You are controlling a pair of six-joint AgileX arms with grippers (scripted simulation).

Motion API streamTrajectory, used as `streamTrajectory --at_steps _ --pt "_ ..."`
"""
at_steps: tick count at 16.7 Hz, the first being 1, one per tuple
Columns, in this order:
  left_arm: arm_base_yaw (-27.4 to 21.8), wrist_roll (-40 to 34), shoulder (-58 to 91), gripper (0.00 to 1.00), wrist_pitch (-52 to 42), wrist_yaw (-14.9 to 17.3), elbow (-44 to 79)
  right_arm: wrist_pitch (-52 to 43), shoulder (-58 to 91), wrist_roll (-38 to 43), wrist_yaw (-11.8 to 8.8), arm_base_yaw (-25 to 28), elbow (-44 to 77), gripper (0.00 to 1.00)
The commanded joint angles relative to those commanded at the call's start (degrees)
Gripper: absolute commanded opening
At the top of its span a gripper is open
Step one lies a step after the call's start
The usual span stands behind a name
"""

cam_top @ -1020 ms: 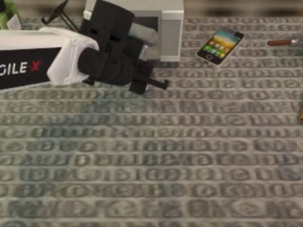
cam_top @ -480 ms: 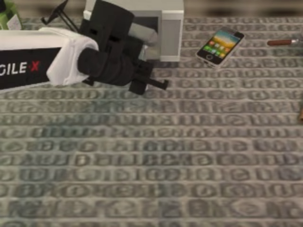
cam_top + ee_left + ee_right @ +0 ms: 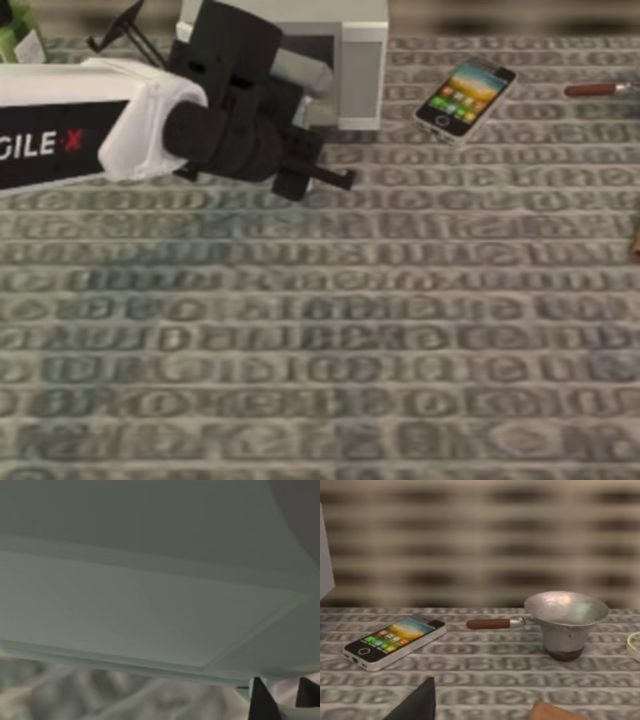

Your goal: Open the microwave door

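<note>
The silver-white microwave [image 3: 350, 20] stands at the table's back, left of centre. My left arm reaches across its front and hides most of the microwave door [image 3: 315, 48]. My left gripper [image 3: 335, 178] sits just in front of the microwave's lower front edge. In the left wrist view the microwave door [image 3: 150, 610] fills the picture, its pale window outlined. There my left gripper [image 3: 283, 700] has its two dark fingers close together at the door's corner edge, with pale door material between them. Of my right arm only one dark finger [image 3: 422, 702] shows, with nothing beside it.
A smartphone [image 3: 465, 92] lies right of the microwave. A metal cup [image 3: 567, 617] with a brown handle [image 3: 595, 90] stands at the back right. A brown object [image 3: 636, 240] pokes in at the right edge. A green item [image 3: 15, 35] and a black stand [image 3: 125, 30] are at the back left.
My left gripper has crept a hair to the left at the microwave's front. Nothing else has moved.
</note>
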Motion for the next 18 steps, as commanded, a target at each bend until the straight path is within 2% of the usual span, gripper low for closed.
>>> streamTrajectory --at_steps 8,18 --pt "2.53 5.73 -2.49 0.00 0.28 4.26 -2.61 0.00 0.00 0.00 0.00 0.00 0.00 1.00" --pt "2.65 6.01 -2.59 0.00 0.27 4.48 -2.76 0.00 0.00 0.00 0.00 0.00 0.00 1.00"
